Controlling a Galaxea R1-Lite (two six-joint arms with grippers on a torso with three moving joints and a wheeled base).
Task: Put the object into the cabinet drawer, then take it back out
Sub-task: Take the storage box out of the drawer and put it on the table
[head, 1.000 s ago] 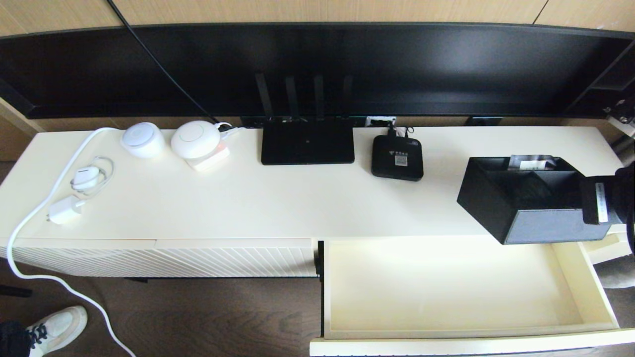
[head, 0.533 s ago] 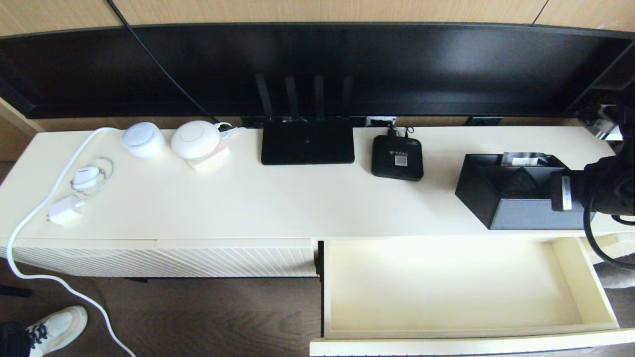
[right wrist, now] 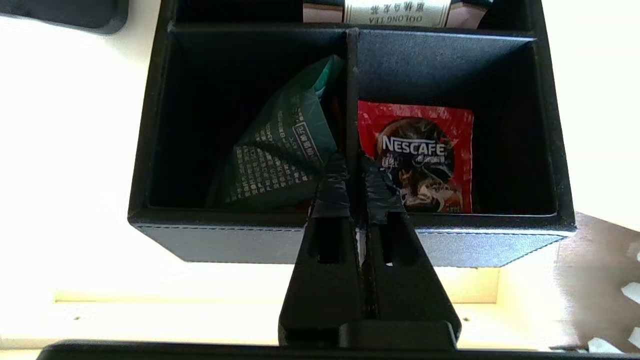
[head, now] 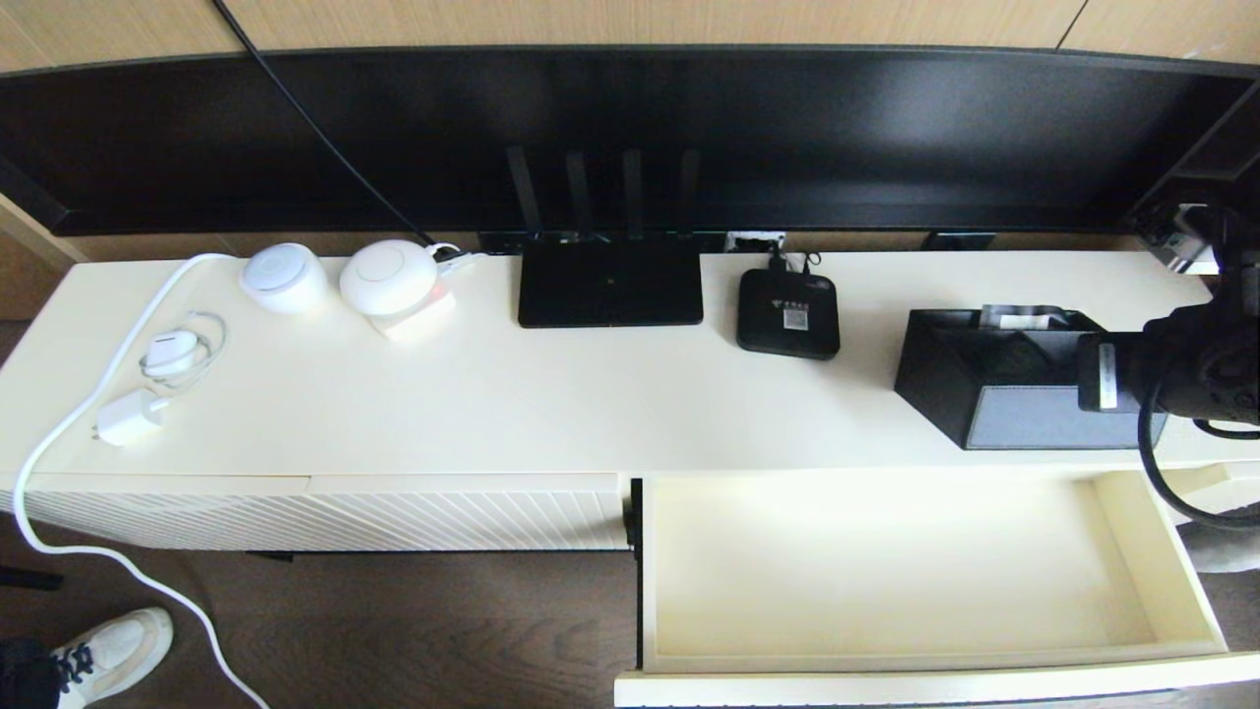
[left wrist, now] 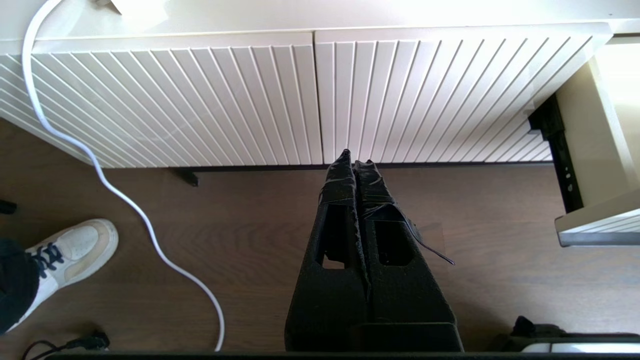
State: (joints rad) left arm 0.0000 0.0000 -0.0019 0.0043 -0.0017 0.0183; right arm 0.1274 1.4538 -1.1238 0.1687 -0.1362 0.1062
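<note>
Box (head: 994, 379): black three-compartment organizer on the cabinet top, at its right end, just behind the open drawer (head: 886, 571); upright, not in the drawer.
Contents: a green sachet (right wrist: 280, 160) and a red Nescafé sachet (right wrist: 420, 155) in the two square cells, packets in the long cell.
Right gripper (right wrist: 356, 172): fingers pinched together on the thin divider between the square cells, near the front wall.
Left gripper (left wrist: 356, 162): fingers together, empty, parked low before the ribbed panel (left wrist: 200, 100).
Handling: likely light and stiff; walls look smooth, so a thin-divider pinch may let it tilt or swing.
Best hold: the centre divider, deep, keeping the box level.
Risk: loose sachets could spill if it tips.
</note>
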